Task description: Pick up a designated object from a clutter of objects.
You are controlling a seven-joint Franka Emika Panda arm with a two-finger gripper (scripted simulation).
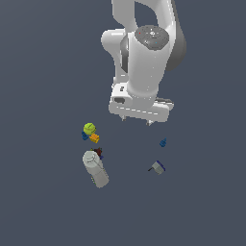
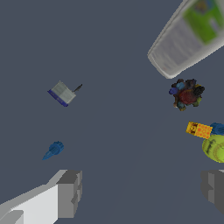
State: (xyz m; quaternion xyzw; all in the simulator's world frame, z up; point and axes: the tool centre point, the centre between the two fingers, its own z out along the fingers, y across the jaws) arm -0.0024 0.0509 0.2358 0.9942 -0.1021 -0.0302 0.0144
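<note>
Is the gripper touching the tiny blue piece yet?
Apart. The wrist view shows bare floor between the tiny blue piece and the open gripper; neither finger reaches it.

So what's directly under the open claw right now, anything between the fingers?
Nothing is held. The claw hangs open over bare floor; the tiny blue piece lies off to one side of its fingers. In the exterior view the arm covers the floor beneath it.

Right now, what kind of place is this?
Probably a simulated test scene, not a real room: a featureless dark grey-blue floor, a white robot arm, and scattered small items like a lime-green ball.
</note>
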